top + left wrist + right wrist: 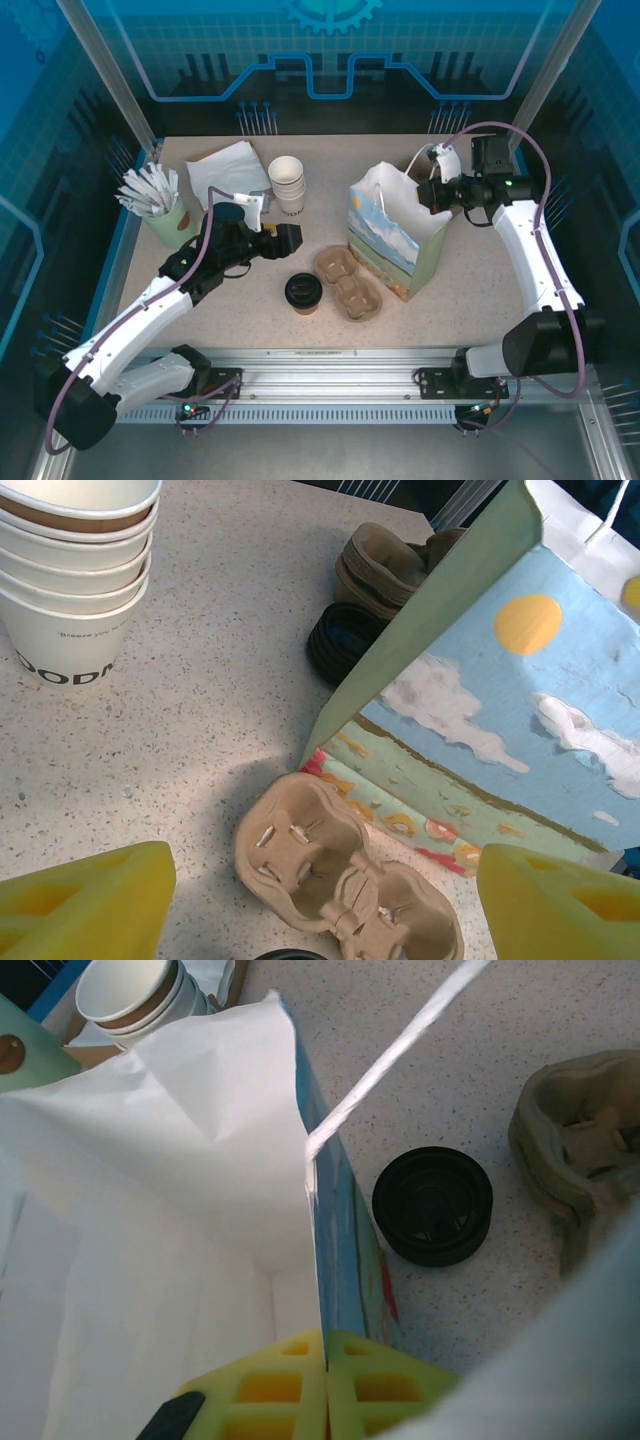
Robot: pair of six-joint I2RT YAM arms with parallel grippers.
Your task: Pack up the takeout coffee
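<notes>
**Coffee upright by the open left fingers; right fingers pinch the bag rim**

The takeout coffee (303, 292) stands on the table (250, 322) just short of the left fingers (288, 238), on their near side and below them. A pulp carrier (347, 283) sits just beside it, on the side toward the right fingers. Whether cup and carrier touch I cannot tell. The left fingers are spread wide with nothing between them. The right fingers (270, 1390) are pressed together on the rim of the paper bag (390, 245), at the edge farthest from the left fingers, and the bag's mouth gapes upward under them.

The cup is upright, with its black lid on top and its base on the table, so its long axis runs straight up and down. No side of the round body is a better approach than another.

It is probably a light thing, though whether it is filled cannot be told from here. The paper wall should give under a hard squeeze. The plastic lid looks slick and could pop off if it bears the load. The safest hold seems to be across the brown body, just under the lid's rim, with gentle pressure. The cup should be kept vertical on its way to the bag, since tipping risks a spill.
</notes>
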